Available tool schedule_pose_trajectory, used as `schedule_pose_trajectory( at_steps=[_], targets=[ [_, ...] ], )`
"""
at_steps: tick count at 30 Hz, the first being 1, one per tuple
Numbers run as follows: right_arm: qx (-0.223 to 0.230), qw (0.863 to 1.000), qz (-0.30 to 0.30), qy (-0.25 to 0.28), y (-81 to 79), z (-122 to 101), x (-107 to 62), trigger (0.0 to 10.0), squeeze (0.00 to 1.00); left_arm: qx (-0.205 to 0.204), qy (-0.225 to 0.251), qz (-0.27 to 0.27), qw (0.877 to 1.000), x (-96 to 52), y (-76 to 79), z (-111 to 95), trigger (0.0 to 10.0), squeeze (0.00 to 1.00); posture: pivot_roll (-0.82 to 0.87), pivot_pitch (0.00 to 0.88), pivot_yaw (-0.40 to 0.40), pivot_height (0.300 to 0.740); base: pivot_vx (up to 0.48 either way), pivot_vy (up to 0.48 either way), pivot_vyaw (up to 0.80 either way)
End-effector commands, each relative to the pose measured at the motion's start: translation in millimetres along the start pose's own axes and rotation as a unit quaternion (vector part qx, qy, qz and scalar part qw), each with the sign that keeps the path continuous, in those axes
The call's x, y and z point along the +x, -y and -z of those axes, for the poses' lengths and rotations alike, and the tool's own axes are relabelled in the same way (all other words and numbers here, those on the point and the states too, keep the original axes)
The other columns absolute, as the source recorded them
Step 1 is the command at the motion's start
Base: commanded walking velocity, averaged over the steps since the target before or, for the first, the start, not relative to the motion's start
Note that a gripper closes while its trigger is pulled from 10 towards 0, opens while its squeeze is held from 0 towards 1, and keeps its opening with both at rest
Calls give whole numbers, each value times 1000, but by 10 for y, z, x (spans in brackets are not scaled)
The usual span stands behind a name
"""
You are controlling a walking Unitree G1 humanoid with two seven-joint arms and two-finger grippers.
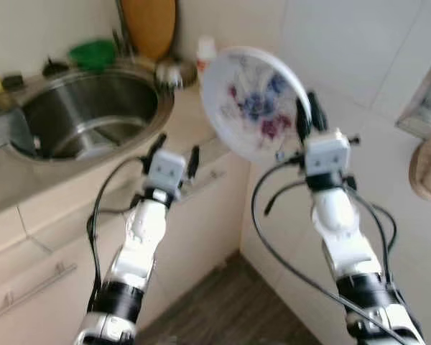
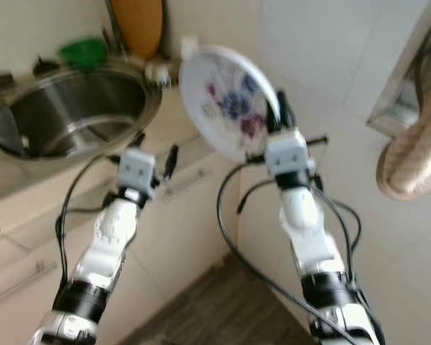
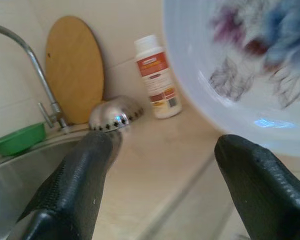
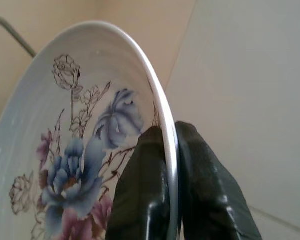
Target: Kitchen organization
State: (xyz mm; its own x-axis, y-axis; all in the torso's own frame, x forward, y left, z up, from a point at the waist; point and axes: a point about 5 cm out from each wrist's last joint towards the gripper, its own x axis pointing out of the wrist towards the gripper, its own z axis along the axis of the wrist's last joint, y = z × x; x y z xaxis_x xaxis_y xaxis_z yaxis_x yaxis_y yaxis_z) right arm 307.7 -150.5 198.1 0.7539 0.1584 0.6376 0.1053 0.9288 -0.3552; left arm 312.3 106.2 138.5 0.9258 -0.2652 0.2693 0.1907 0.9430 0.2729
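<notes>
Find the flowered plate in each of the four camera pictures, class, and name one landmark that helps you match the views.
Left eye view: flowered plate upper centre, held tilted by the right gripper at its rim.
Right eye view: upper centre, right of the sink.
Left wrist view: blurred, top right, beyond the left gripper.
Right wrist view: large, on the left, rim pinched.
Shared landmark: the sink.
</notes>
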Motion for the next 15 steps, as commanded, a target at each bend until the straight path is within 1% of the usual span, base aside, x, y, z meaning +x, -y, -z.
schedule_pose_trajectory(
  at_steps=[1, 5, 12, 14, 15],
  targets=[
    [13, 999, 15, 28, 18, -105, 87, 0, 0, 7, 3, -6, 1000, 0, -68, -7, 10000, 0, -100, 0, 1, 740, 0, 476, 800],
    [14, 998, 35, 42, 76, -143, 110, 0, 0, 4, 11, -9, 1000, -7, -77, -23, 10000, 0, -100, 0, 1, 740, 0, 446, 800],
    [11, 997, 46, 53, 114, -170, 121, 0, 0, 4, 15, -10, 1000, -8, -73, -29, 10000, 0, -101, 0, 1, 740, 0, 375, 800],
    [11, 997, 50, 56, 121, -180, 125, 0, 0, 3, 19, -11, 1000, -8, -74, -36, 10000, 0, -101, 0, 1, 740, 0, 307, 800],
    [11, 997, 52, 58, 128, -188, 129, 0, 0, 3, 20, -11, 1000, -9, -74, -38, 10000, 0, -101, 0, 1, 740, 0, 0, 800]
  ],
)
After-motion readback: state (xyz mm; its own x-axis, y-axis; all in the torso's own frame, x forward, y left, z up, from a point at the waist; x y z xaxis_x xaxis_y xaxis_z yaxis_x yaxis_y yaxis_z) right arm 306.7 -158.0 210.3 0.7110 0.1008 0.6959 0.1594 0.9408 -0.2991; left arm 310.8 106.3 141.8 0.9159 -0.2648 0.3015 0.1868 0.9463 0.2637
